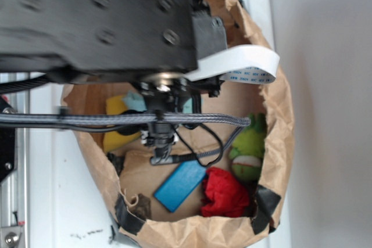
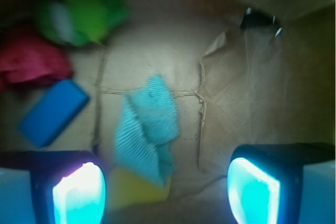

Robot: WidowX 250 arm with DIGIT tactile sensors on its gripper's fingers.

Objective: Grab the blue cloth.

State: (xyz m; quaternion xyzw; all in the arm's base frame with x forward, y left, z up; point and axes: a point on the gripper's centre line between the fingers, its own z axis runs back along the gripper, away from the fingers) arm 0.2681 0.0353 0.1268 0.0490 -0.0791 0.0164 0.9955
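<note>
The blue cloth (image 2: 148, 128) is a pale teal ribbed rag, wrinkled, lying on the brown paper floor of a bag, its near end draped over a yellow sponge (image 2: 134, 186). In the exterior view only a corner of the blue cloth (image 1: 135, 100) shows past the arm, beside the yellow sponge (image 1: 118, 126). My gripper (image 2: 167, 192) hangs above the cloth with its two glowing fingers wide apart and nothing between them. The gripper (image 1: 159, 143) is mostly hidden under the black arm in the exterior view.
A rigid bright-blue block (image 1: 180, 185) lies beside a red cloth (image 1: 225, 194) and a green plush toy (image 1: 250, 143). All sit inside a brown paper bag whose crumpled wall (image 1: 278, 137) rings them. Black tape (image 1: 264, 207) patches the rim.
</note>
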